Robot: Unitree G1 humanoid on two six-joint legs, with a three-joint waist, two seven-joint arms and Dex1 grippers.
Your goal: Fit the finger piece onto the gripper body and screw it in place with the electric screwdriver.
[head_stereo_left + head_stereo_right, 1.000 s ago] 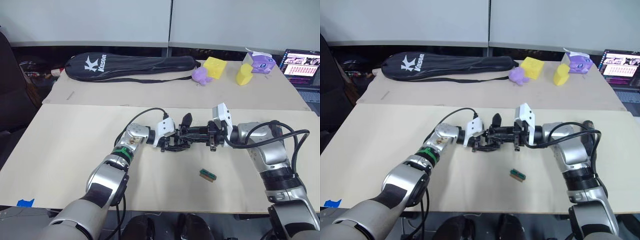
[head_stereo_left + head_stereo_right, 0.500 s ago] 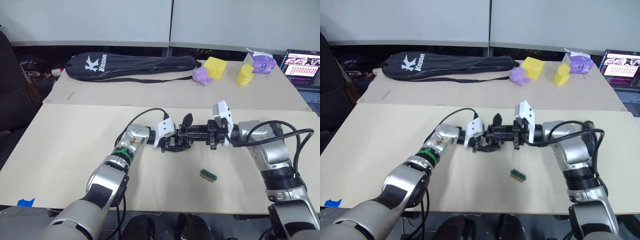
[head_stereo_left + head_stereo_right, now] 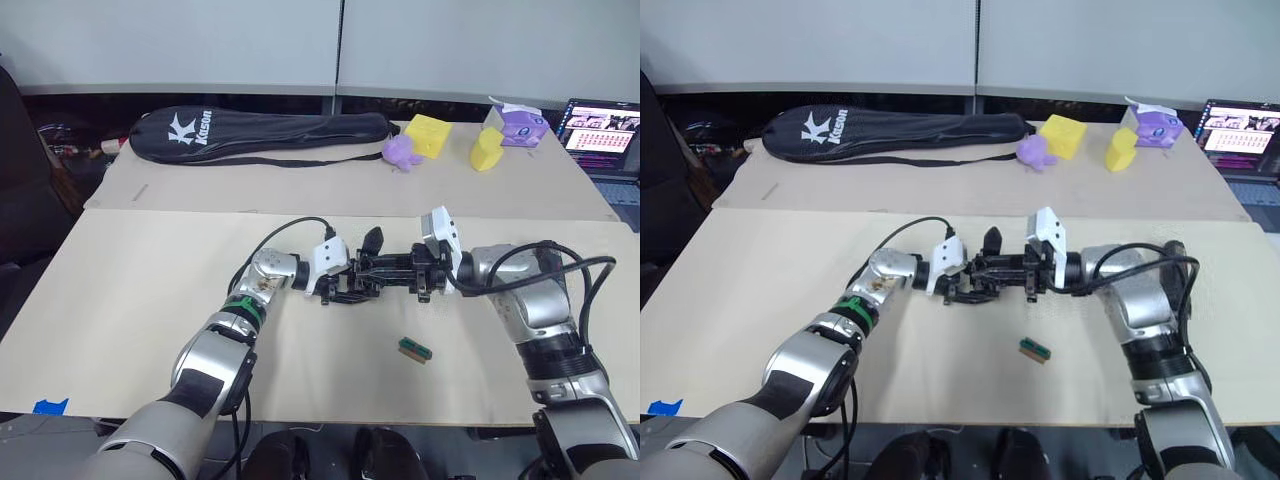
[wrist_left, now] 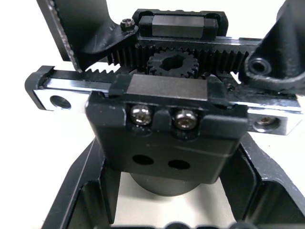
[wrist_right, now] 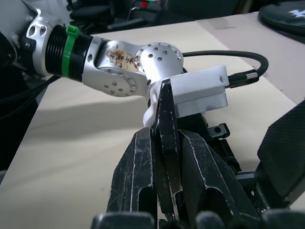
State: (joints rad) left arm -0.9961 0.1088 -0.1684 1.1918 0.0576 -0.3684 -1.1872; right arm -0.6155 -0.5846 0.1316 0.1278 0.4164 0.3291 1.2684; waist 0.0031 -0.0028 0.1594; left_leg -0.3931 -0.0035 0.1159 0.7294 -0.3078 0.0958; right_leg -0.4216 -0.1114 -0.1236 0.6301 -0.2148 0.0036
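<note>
The right gripper (image 5: 164, 191) is pinched on the finger piece (image 5: 165, 143), a thin black fin held edge-on and pointing at the gripper body (image 3: 352, 281). The left gripper (image 3: 340, 285) is clamped around that body from the other side, its rack, gear and two screws (image 4: 161, 116) facing the left wrist camera.

The likeliest failure is the fin meeting the body skewed and jamming against a bracket, since both arms crowd the same spot. A push could also twist the body in the left fingers.

From the head views the black parts merge, so whether the fin touches the body is unclear. A small green block (image 3: 415, 350) lies near the body, towards the robot.
</note>
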